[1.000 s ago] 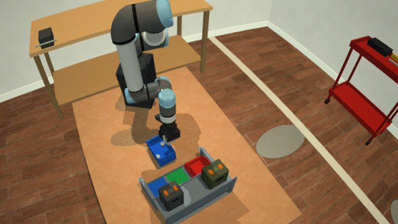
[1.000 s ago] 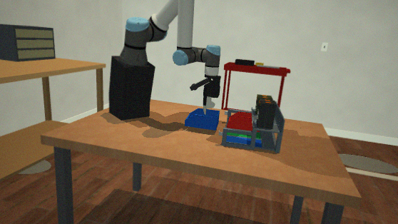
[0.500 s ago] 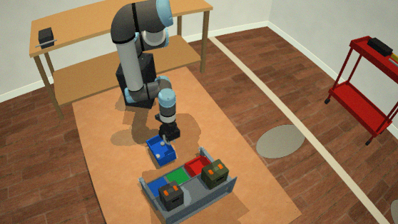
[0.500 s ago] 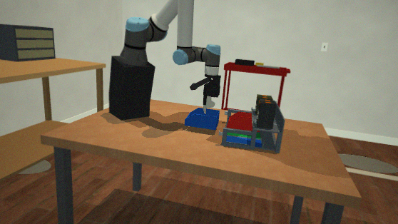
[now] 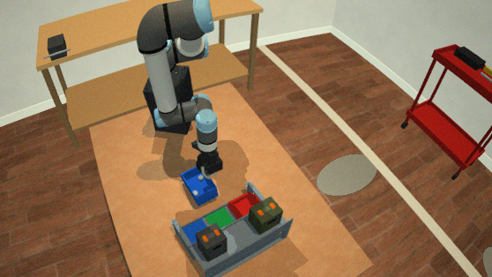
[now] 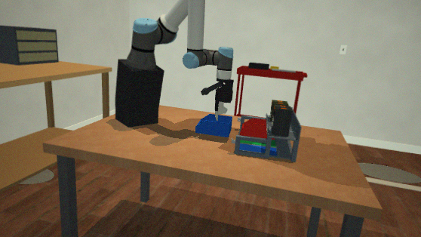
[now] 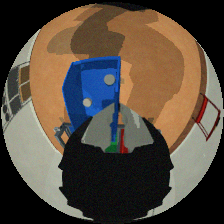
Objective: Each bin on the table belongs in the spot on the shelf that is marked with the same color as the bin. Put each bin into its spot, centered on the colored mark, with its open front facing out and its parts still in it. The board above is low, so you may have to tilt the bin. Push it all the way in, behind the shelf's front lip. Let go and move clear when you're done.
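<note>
The blue bin [image 5: 200, 187] [image 6: 213, 126] [image 7: 92, 87] sits on or just above the table [image 5: 132, 198], close in front of the grey shelf [image 5: 287, 227] [image 6: 292, 140]. Two grey round parts [image 5: 200, 177] [image 7: 109, 79] lie in it. My gripper [image 5: 204, 171] [image 6: 217, 115] [image 7: 117, 103] points straight down and is shut on the bin's thin side wall. On the shelf floor I see a blue mark [image 5: 191, 229] and a green mark [image 5: 219, 217]. A red bin [image 5: 242, 204] [image 6: 253, 128] stands at the right end of the shelf.
Two dark boxes [image 5: 212, 242] [image 5: 265, 214] [image 6: 281, 117] stand on the shelf's low top board. The robot's black base [image 5: 169, 101] is behind the bin. A red cart [image 5: 454, 132] [image 6: 269, 73] and a wooden bench stand off the table.
</note>
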Available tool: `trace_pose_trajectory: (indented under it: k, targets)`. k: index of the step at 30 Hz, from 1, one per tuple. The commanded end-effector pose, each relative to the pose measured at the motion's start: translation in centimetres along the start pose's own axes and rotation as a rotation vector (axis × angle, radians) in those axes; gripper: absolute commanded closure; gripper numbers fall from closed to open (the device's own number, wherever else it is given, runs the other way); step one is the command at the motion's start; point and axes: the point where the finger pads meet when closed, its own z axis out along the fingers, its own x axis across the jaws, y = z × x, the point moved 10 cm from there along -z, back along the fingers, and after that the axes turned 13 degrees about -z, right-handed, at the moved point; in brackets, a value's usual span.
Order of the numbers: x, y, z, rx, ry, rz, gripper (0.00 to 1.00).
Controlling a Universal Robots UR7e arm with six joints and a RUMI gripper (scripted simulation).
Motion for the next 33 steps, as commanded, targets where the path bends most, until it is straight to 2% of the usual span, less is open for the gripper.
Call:
trace_pose_trajectory:
  k: [1, 33]
  targets:
    - [-0.02, 0.03, -0.16, -0.001, -0.001, 0.0, 1.0]
    - [-0.02, 0.03, -0.98, -0.001, -0.001, 0.0, 1.0]
